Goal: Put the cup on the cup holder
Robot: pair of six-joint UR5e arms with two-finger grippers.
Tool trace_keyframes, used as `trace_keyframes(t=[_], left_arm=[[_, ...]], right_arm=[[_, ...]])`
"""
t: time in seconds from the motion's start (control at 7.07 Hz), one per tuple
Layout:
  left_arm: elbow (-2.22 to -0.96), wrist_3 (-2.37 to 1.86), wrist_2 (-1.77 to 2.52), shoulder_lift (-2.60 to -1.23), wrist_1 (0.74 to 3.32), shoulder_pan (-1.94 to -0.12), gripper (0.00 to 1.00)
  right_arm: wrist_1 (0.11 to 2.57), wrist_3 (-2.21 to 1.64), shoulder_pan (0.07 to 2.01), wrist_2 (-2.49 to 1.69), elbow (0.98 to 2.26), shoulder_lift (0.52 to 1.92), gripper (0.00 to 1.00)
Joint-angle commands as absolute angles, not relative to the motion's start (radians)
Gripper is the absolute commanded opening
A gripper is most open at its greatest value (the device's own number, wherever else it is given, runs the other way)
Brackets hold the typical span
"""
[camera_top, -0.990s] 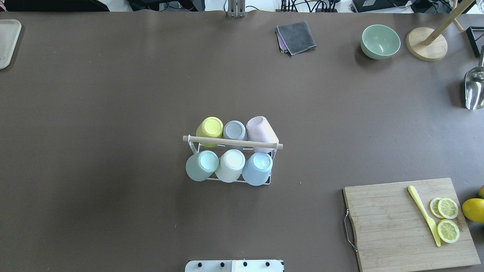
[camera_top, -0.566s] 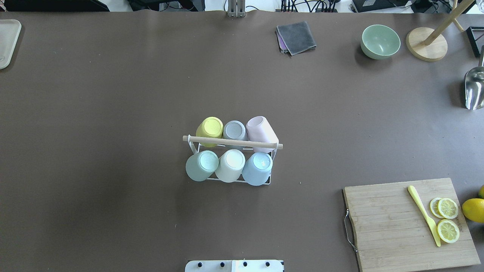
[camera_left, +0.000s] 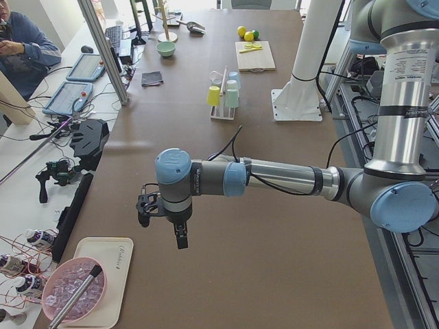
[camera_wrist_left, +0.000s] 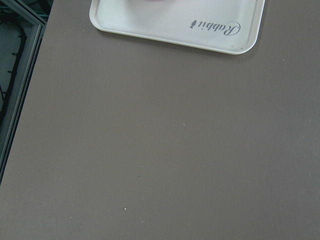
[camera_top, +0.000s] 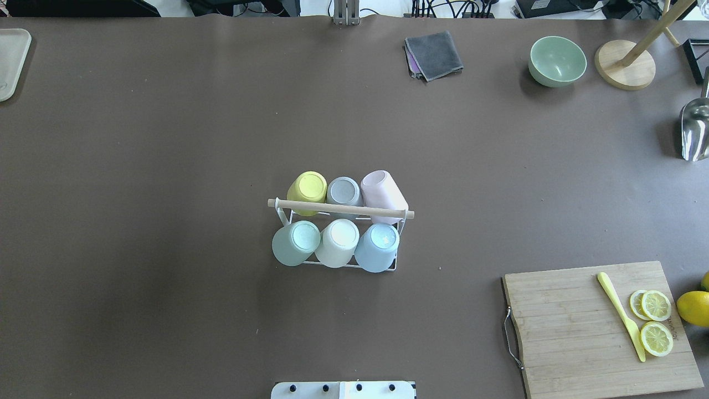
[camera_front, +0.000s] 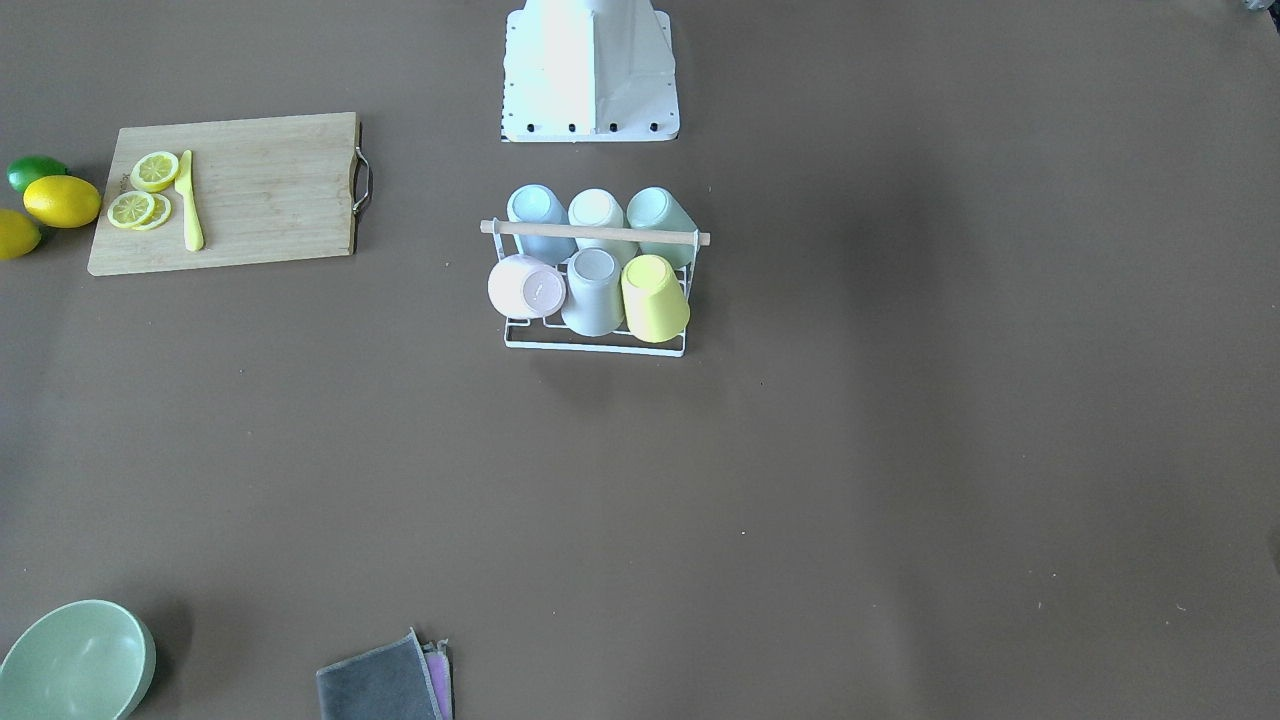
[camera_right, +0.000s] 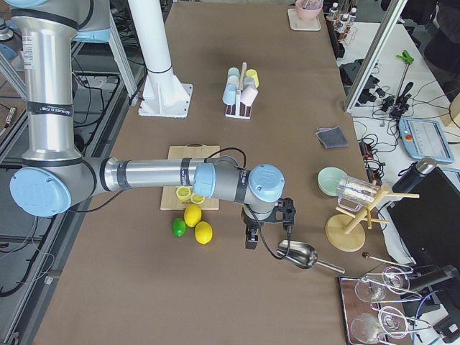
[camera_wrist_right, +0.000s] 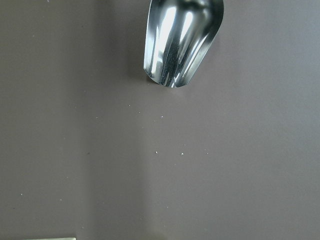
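The white wire cup holder [camera_top: 340, 209] with its wooden rod stands mid-table, also in the front view [camera_front: 595, 233]. Several cups sit upside down on its prongs: yellow [camera_top: 308, 188], grey [camera_top: 343, 191] and pink [camera_top: 382, 191] in the far row, green [camera_top: 293, 244], white [camera_top: 338, 241] and blue [camera_top: 378, 246] in the near row. My left gripper [camera_left: 180, 236] hangs over the table's left end, far from the holder. My right gripper [camera_right: 251, 237] hangs over the right end, beside a metal scoop. Both show only in side views, so I cannot tell whether they are open or shut.
A cutting board [camera_top: 565, 332] with lemon slices and a yellow knife lies near right, lemons [camera_top: 693, 307] beside it. A green bowl [camera_top: 556, 60], grey cloth [camera_top: 433, 54], wooden stand [camera_top: 625, 64] and metal scoop [camera_top: 695, 130] are far right. A white tray [camera_wrist_left: 175, 25] lies below the left wrist.
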State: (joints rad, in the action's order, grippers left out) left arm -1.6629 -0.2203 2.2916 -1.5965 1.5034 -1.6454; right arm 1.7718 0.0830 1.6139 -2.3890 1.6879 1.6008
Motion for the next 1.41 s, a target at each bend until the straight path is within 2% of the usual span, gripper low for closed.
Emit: trace_keyframes(t=[0.0, 0.71, 1.27], left_arm=[[-1.663, -0.219, 2.397, -1.597, 1.512, -1.644, 0.98], [-1.695, -0.216, 2.387, -1.588, 1.509, -1.632, 0.98], [-1.723, 0.208, 2.329, -1.542, 1.508, -1.631, 0.98]], right_arm=[[1.772, 0.083, 1.626, -2.385, 1.689, 1.601, 1.0], [1.772, 0.084, 1.626, -2.385, 1.686, 1.608, 1.0], [1.772, 0.084, 1.626, -2.385, 1.686, 1.608, 1.0]])
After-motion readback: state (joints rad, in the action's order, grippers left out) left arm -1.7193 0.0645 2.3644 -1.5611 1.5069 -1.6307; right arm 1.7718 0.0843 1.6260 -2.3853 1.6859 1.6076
